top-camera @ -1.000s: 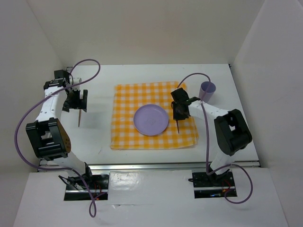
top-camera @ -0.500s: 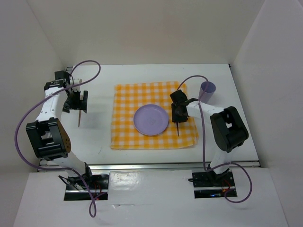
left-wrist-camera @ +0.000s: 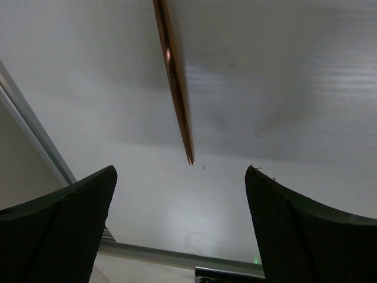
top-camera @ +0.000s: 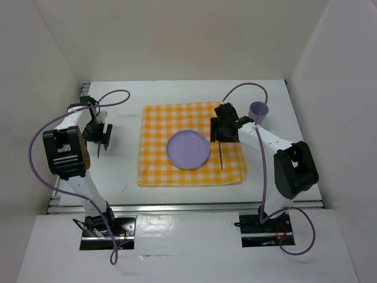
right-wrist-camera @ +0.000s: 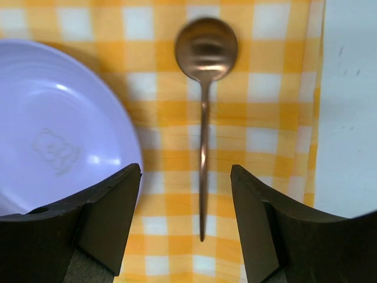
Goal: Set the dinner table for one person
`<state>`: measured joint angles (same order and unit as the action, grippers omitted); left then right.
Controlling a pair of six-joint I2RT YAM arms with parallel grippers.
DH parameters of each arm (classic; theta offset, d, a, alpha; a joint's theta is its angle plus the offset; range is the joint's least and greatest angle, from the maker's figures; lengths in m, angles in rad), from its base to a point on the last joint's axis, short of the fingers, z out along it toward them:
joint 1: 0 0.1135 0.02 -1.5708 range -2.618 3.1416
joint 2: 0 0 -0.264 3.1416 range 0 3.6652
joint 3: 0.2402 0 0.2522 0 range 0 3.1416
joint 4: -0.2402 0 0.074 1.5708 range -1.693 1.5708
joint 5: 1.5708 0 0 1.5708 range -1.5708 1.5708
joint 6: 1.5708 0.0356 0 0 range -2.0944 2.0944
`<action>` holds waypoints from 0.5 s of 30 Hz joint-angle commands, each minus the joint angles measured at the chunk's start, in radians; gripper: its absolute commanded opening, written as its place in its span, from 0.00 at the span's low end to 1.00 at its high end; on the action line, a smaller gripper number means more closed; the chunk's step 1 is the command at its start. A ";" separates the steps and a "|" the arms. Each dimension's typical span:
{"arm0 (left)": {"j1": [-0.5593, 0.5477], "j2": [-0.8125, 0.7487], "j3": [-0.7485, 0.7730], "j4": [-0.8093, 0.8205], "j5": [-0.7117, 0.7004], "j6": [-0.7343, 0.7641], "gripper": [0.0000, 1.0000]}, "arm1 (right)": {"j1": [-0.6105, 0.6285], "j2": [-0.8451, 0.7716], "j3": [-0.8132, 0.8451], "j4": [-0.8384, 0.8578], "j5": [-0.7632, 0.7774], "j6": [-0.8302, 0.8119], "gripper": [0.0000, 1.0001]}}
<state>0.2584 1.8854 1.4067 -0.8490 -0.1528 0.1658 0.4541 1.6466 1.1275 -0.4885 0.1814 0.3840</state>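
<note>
You have the dinner table filling the floor of the white-walled enclosure, with a yellow-and-white checked cloth lying square in its middle. A lavender plate sits on the cloth, about at the cloth's centre. A copper-coloured spoon lies flat just beside the plate, toward the cloth's right edge, with its bowl toward the far edge of the table and its handle toward the near edge. Your right gripper hangs over the spoon's bowl end with its jaws apart. In the right wrist view the fingers stand either side of the handle and touch neither spoon nor plate. A purple cup stands upright on bare table just off the cloth's far right corner. Your left gripper is near the table's left edge, jaws spread wide and holding nothing, above a slim copper-coloured utensil (only its handle shows, so you cannot tell which kind) lying on the bare table.
</note>
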 commanded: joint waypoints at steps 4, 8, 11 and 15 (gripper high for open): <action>0.013 0.124 0.098 0.027 -0.031 0.028 0.95 | 0.008 -0.096 0.080 -0.011 -0.031 -0.017 0.72; 0.013 0.178 0.110 0.018 0.030 0.037 0.94 | 0.008 -0.128 0.101 -0.038 -0.022 -0.017 0.72; 0.022 0.207 0.110 0.027 0.059 0.037 0.88 | 0.008 -0.152 0.110 -0.047 -0.011 -0.007 0.72; 0.031 0.262 0.167 -0.008 0.142 0.046 0.57 | 0.008 -0.177 0.110 -0.047 0.013 0.004 0.72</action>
<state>0.2768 2.0884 1.5410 -0.8680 -0.0845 0.1951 0.4541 1.5272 1.1923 -0.5224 0.1677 0.3779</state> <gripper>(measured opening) 0.607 0.718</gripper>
